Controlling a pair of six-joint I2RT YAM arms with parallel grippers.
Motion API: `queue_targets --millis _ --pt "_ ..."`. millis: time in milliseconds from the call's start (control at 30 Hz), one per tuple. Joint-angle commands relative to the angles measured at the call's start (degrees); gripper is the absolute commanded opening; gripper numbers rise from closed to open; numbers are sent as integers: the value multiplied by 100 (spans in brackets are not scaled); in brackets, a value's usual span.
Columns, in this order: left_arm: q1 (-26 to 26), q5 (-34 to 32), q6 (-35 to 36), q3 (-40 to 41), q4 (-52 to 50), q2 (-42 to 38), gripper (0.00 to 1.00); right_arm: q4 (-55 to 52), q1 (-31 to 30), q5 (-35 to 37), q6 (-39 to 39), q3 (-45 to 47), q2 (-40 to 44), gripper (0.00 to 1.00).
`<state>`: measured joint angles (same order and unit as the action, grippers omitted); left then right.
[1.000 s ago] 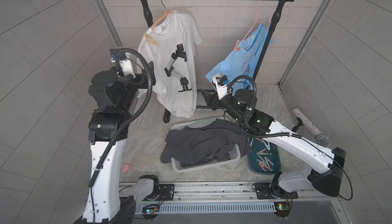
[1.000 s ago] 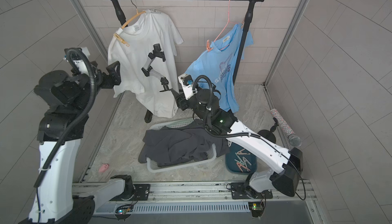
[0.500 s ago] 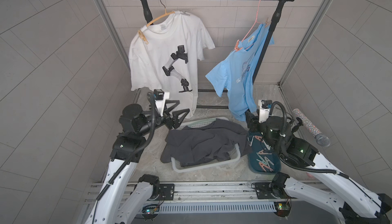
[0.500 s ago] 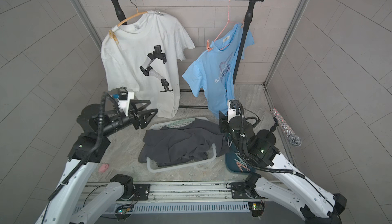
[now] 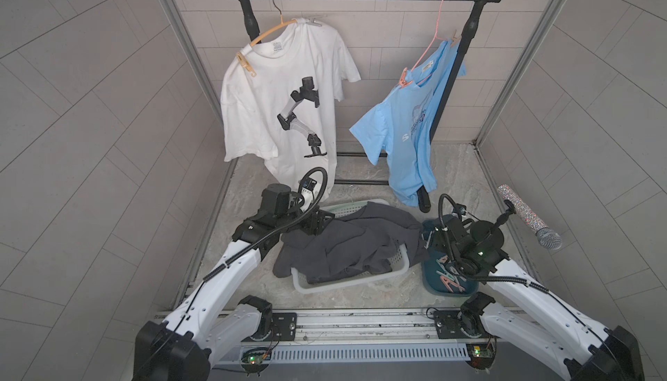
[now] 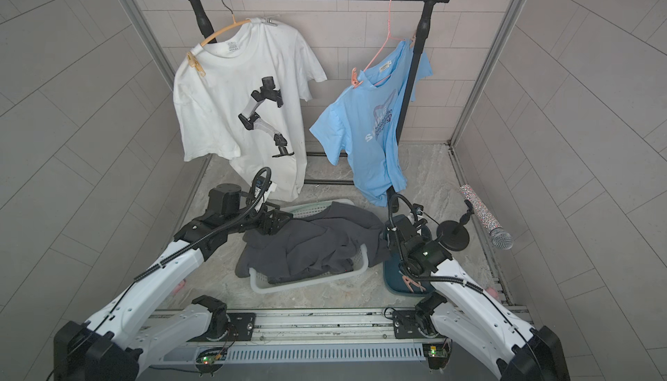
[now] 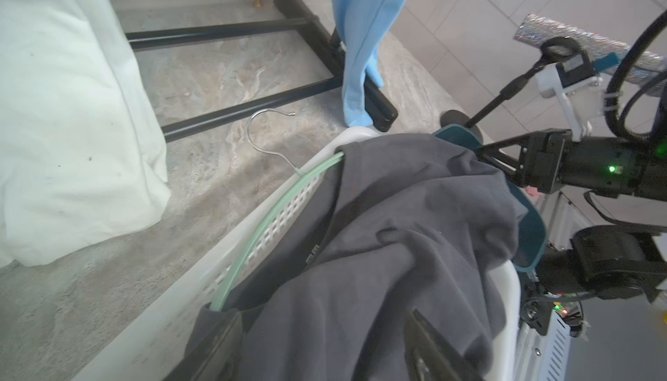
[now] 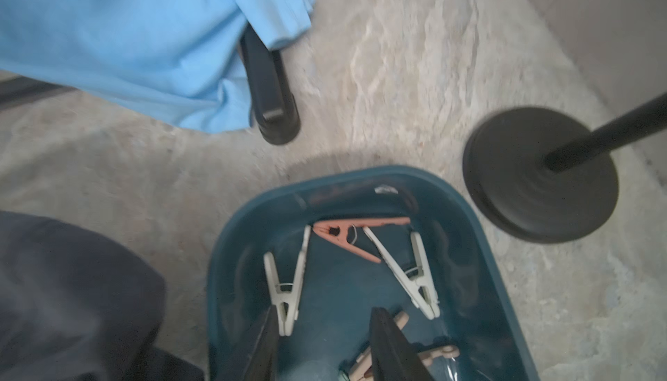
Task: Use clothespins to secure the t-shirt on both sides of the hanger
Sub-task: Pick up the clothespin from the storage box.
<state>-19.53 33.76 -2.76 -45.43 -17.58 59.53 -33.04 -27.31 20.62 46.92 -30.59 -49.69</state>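
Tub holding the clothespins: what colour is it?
Dark teal. The tub shows best in the right wrist view.

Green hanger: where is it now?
Green hanger lies along the white basket's rim, partly under the dark grey shirt, hook poking out toward the rack base; left wrist view.

On the blue tee (image 6: pixel 361 161), a pale "S" shows at 7 o'clock of the chest print (image 6: pixel 383 120); the darker lines beside it are too small to read. The white tee's (image 6: pixel 216 108) neck label (image 6: pixel 232 44) is illegible.
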Motion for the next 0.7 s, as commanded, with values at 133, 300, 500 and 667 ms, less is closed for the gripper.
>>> queue_targets --millis 133,300,500,667 --pt "-33 -73 346 -48 -58 -73 73 1056 457 -404 668 471 -440 39" --pt "-36 -264 496 170 165 -310 74 1632 795 -783 670 621 -803 34" --pt "-33 -458 474 142 226 -294 75 2146 903 -1142 693 640 -1207 35" --pt "-33 -299 320 139 293 -232 75 2291 912 -1349 889 616 -1629 39"
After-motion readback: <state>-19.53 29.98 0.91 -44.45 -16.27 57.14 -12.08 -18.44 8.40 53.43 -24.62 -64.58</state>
